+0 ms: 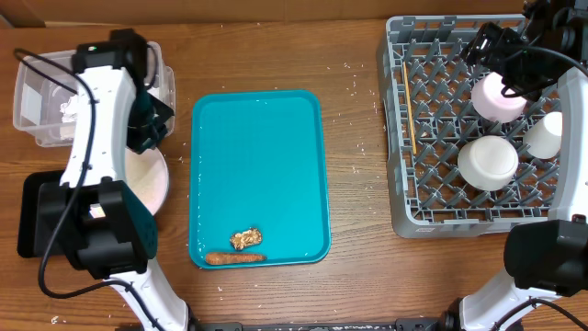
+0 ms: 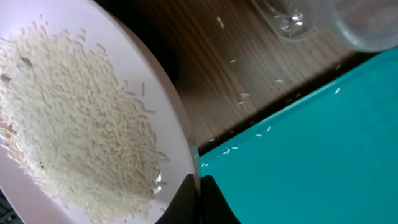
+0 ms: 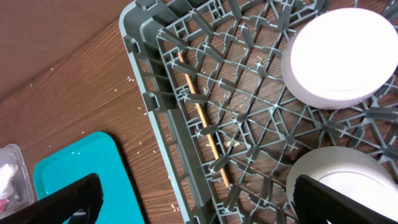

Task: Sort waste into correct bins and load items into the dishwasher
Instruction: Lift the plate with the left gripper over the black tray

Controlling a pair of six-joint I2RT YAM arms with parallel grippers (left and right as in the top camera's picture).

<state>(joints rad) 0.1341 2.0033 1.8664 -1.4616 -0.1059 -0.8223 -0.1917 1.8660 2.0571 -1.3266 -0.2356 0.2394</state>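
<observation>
- My left wrist view shows what the top view hides: my left gripper (image 2: 199, 186) is pinched tight on the rim of the plate (image 2: 177, 118), with 1 finger on each side of the rim.
- That view also shows the rice (image 2: 74, 124) up close, a wide heap on the plate. Loose grains lie on the table (image 2: 205, 56) and on the teal tray (image 2: 311, 162).
- From above, my arm covers most of the plate (image 1: 147, 184). It is just left of the teal tray (image 1: 257, 165).
- My right wrist view shows my right gripper (image 3: 196, 183) spread wide over the rack (image 3: 149, 93), with nothing in it.
- Only the top view shows the carrot (image 1: 234, 258) and the lump (image 1: 245, 239).
- I count 1 plate, 1 carrot, 1 lump and 1 stick (image 1: 409, 106).
- I count 3 dishes in the rack (image 1: 395, 138): 1 pink (image 1: 496, 97), 1 big white (image 1: 487, 161) and 1 small white (image 1: 548, 133).
- There are 2 bins: the tub (image 1: 37, 101), with tissue (image 1: 69, 108) inside, and the black tray.
- The carrot and lump lie close to the front edge of the teal tray.
- The stick lies along the left wall of the rack.
- A strip of table shows between the teal tray and the rack.
</observation>
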